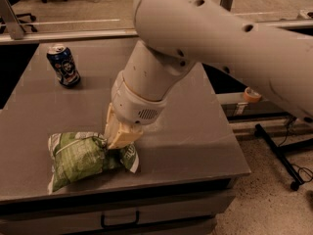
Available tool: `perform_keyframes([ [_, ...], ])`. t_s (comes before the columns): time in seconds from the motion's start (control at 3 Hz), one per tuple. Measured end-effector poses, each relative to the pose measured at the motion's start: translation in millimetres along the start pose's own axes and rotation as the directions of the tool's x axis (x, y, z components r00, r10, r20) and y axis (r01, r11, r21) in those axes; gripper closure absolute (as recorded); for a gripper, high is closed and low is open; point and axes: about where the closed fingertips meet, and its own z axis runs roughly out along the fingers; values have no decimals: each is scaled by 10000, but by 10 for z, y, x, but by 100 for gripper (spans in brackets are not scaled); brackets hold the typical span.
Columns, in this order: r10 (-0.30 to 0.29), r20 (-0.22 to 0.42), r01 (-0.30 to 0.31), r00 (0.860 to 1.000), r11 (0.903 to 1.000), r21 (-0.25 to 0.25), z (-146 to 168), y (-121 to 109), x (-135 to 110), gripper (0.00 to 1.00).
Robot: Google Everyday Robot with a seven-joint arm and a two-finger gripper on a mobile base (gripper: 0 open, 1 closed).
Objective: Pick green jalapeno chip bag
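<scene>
The green jalapeno chip bag [78,158] lies crumpled near the front left edge of the grey table [195,141], light green with dark print and a white end. My gripper [119,135], cream-coloured at the end of the thick white arm [205,43], is down on the bag's right part and touches it. The bag is creased where the gripper meets it, and its right end sticks out past the gripper. The bag rests on the table.
A blue soda can [63,65] stands upright at the table's back left. A drawer with a handle [120,220] sits under the front edge. To the right are a black stand base [279,151] and the floor beyond the table edge.
</scene>
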Motion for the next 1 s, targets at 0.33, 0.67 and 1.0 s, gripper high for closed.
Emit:
perform_keyframes([
  [0.33,201,719,-241,9972,9982,553,-320,-160,53,100],
  [0.67,81,1563,-349,9877,9850,1691,-826,-374,32,100],
  [1.0,7,1614,-301,9869,9833,1797,-879,-391,-11,100],
])
